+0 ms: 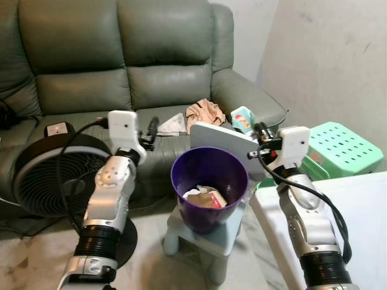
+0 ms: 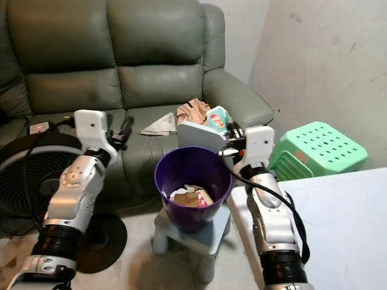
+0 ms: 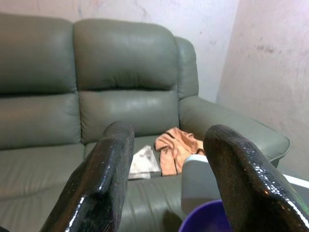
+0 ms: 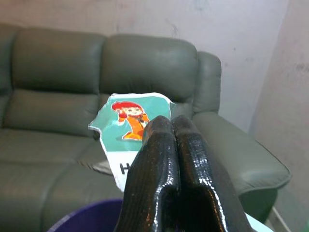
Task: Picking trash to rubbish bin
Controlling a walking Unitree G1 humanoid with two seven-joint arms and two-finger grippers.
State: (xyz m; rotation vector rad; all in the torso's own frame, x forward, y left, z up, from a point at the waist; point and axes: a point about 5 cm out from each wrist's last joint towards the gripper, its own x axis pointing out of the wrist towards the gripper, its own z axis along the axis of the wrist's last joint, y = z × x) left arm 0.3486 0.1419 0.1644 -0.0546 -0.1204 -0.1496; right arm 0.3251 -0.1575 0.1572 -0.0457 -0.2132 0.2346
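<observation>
Bin: purple rubbish bin (image 1: pixel 209 184) stands on a small pale stool (image 1: pixel 208 237) in front of the grey-green sofa (image 1: pixel 121 66); crumpled paper and wrappers already lie in its bottom.
Right claw: right claw (image 4: pixel 170 126) has its fingers pressed together on a torn teal wrapper (image 4: pixel 133 125) printed with a red-haired cartoon figure; it hangs near the far right rim of the bin, beside a grey board (image 1: pixel 224 142) leaning behind the bin.
Left claw: left claw (image 3: pixel 166 159) is spread and holds nothing, raised over the sofa seat to the left of the bin.
Trash left: a white crumpled paper (image 1: pixel 173 124) and a peach-coloured cloth (image 1: pixel 204 113) lie on the sofa seat cushion behind the bin.
Surroundings: black floor fan (image 1: pixel 51 175) at left, green perforated stool (image 1: pixel 341 147) at right, white worktop (image 1: pixel 357 223) at lower right.
Step in hand (judged): carrying the wrapper to the bin for release.
Doing it well: bring the claw inward over the open mouth, clear of the rim and the grey board, before parting the fingers; the wrapper is light and may flutter, so release low inside the opening.
Risk: dropping from the rim's edge could land it on the stool or floor.
</observation>
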